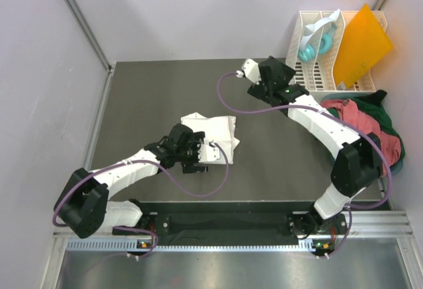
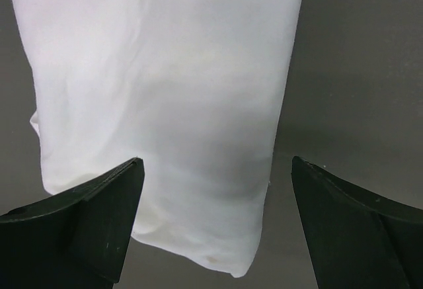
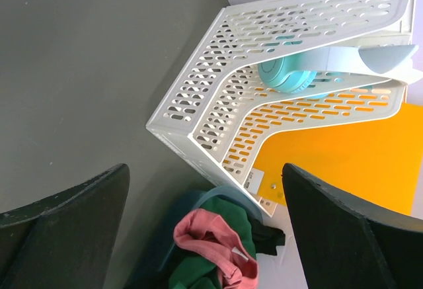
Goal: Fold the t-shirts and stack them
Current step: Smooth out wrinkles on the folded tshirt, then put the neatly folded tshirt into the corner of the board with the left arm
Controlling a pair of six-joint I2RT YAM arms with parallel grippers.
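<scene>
Left gripper hovers released, fingers spread wide, above the folded white t-shirt. Right gripper, likewise released and holding nothing, hangs near the white slatted rack.

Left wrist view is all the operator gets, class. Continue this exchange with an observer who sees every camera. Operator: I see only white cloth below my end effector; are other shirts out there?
Observer: Yes. At the table's right edge a salmon-red t-shirt lies heaped with a dark green t-shirt.
Operator: Where is the other arm?
Observer: The right end effector hangs open, holding nothing, near the corner of the white rack just behind that heap.
</scene>
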